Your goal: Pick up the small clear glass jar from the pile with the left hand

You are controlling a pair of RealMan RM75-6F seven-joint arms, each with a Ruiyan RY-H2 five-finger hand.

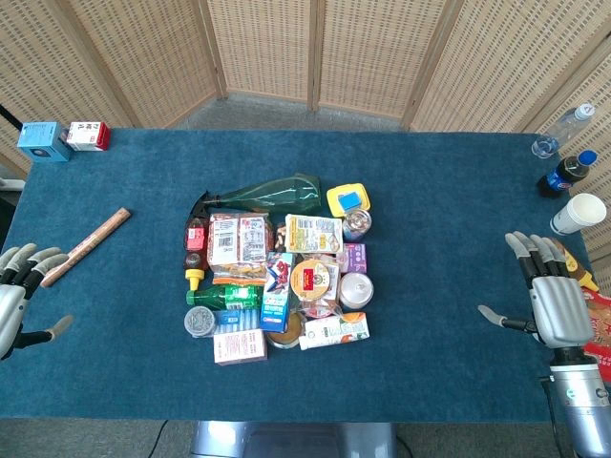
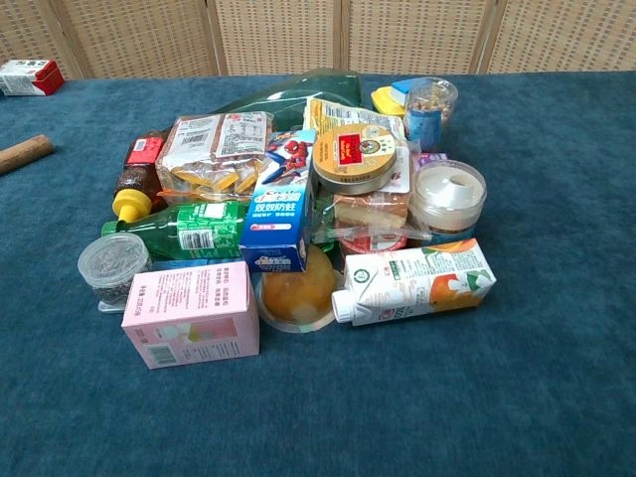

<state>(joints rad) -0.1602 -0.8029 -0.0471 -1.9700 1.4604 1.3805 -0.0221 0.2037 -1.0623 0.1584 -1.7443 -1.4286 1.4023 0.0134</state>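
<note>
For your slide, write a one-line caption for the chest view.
Grocery pile on a blue table: small clear glass jar at its left edge, beside a pink box and a green bottle.

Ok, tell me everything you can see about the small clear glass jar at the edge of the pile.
The small clear glass jar is a squat round container with a clear patterned lid, contents dark and indistinct. It stands upright on the blue table at the pile's near left corner, in the head view at. The pink box sits right beside it, and the green bottle lies just behind. Neither hand touches it.
</note>
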